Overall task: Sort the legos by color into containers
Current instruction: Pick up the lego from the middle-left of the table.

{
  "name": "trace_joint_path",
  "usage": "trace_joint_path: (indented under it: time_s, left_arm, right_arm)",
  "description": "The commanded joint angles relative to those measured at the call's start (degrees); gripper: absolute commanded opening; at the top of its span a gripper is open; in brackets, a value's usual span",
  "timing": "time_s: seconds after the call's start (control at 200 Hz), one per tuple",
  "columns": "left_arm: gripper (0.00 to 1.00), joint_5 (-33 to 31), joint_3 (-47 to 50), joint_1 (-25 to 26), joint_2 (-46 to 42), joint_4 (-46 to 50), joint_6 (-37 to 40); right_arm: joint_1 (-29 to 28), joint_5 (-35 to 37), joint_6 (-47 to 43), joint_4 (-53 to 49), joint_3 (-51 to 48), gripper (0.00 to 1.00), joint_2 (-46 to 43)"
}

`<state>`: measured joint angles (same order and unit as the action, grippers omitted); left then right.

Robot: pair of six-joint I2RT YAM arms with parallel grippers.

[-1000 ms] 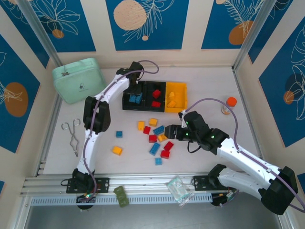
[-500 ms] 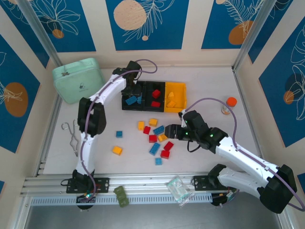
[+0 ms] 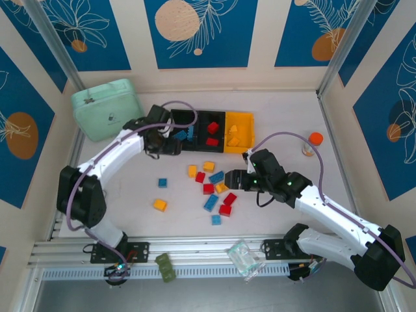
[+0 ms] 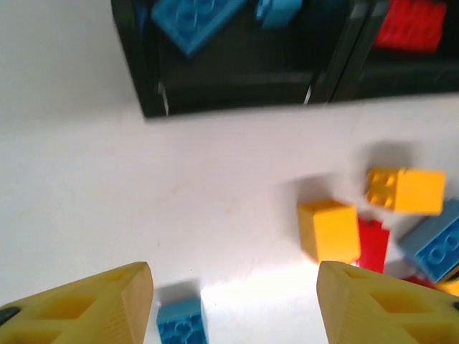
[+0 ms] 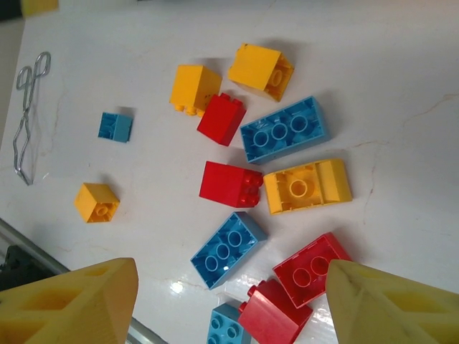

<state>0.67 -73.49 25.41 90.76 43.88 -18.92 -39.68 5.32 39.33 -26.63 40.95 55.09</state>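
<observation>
Three joined containers sit at the back: a black bin (image 3: 184,133) with blue legos (image 4: 193,18), a black bin (image 3: 211,133) with red ones (image 4: 409,25), and a yellow bin (image 3: 239,133) with yellow ones. My left gripper (image 3: 170,144) (image 4: 233,301) hangs open just in front of the blue bin, holding nothing. A small blue lego (image 4: 179,322) lies by its left finger. Several loose legos are scattered mid-table (image 3: 211,188). My right gripper (image 3: 235,179) (image 5: 229,301) stands open above them, over a blue brick (image 5: 228,249) and red bricks (image 5: 312,266).
A mint-green case (image 3: 107,107) stands at the back left. Metal tongs (image 3: 99,185) (image 5: 29,115) lie at the left. A dark green brick (image 3: 165,267) and a clear plastic piece (image 3: 244,258) rest on the front rail. An orange-capped vial (image 3: 314,143) stands at the right.
My left gripper has pulled back out of the blue bin toward the left and front, and its jaws have opened wider. The right arm has barely moved.
</observation>
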Motion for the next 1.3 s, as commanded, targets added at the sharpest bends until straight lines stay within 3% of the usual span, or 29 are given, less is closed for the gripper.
trace_joint_path:
  time_s: [0.0,0.135,0.27,0.47,0.755,0.965,1.296]
  left_arm:
    - [0.63,2.7,6.8,0.3,-6.5,-1.0,-0.6]
    - [0.66,4.3,15.1,0.3,-12.6,-0.4,-0.7]
    - [0.80,3.6,21.6,0.3,-14.8,1.4,-3.1]
    - [0.82,5.6,28.4,1.3,-15.6,0.1,-5.7]
    - [0.81,3.9,29.2,7.1,-12.2,1.6,-6.7]
    - [0.74,-1.6,27.6,9.8,-6.7,4.5,-8.0]
    - [0.38,-0.8,26.7,10.2,-8.8,3.9,-8.3]
  right_arm:
    - [-1.0,-4.5,-3.5,-0.3,1.3,0.70,0.0]
    - [-2.3,-9.3,-6.3,0.8,1.1,0.74,0.0]
    - [-4.2,-12.1,-6.8,3.1,0.1,0.80,0.2]
    - [-5.8,-11.9,-6.2,4.2,-0.5,0.80,2.0]
    - [-6.4,-10.1,-5.8,3.8,-0.8,0.79,2.5]
    - [-6.5,-9.9,-5.2,4.3,-1.6,0.79,2.0]
    - [-6.4,-8.8,-4.8,4.8,-2.4,0.78,1.7]
